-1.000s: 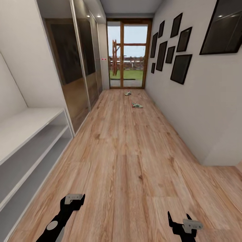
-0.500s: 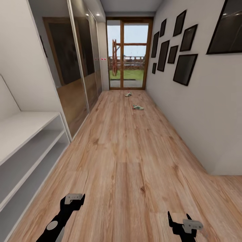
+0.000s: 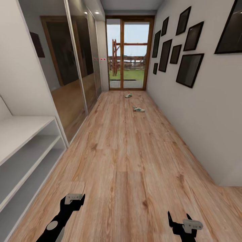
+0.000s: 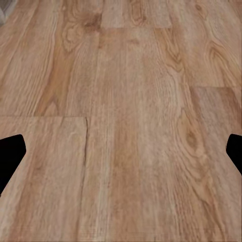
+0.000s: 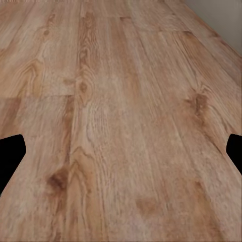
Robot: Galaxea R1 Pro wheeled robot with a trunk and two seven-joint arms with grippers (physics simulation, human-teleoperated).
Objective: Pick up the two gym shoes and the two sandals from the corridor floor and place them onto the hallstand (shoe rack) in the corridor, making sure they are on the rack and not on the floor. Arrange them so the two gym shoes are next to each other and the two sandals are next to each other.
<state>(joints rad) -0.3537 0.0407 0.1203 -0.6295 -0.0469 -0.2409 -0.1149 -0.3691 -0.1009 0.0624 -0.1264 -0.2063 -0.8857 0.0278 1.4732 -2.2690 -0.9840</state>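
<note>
- Hovering low at 7 o'clock, the left tool (image 3: 74, 198) hangs over the corridor floor (image 3: 134, 161) with its jaws spread wide and nothing between them.
- The right tool (image 3: 178, 220), at 5 o'clock, is likewise wide apart and empty.
- The hallstand (image 3: 23, 148) runs along 9 o'clock, its tiers bare as far as they show.
- Far off near 12 o'clock, two gym shoes (image 3: 138, 109) lie apart before the glass door (image 3: 129, 53); sandals cannot be made out.
- Judging by this, nothing is racked yet; every pickup remains.
- Against the earlier frames, the whole view has advanced down the corridor, so the camera moved, not the shoes.
</note>
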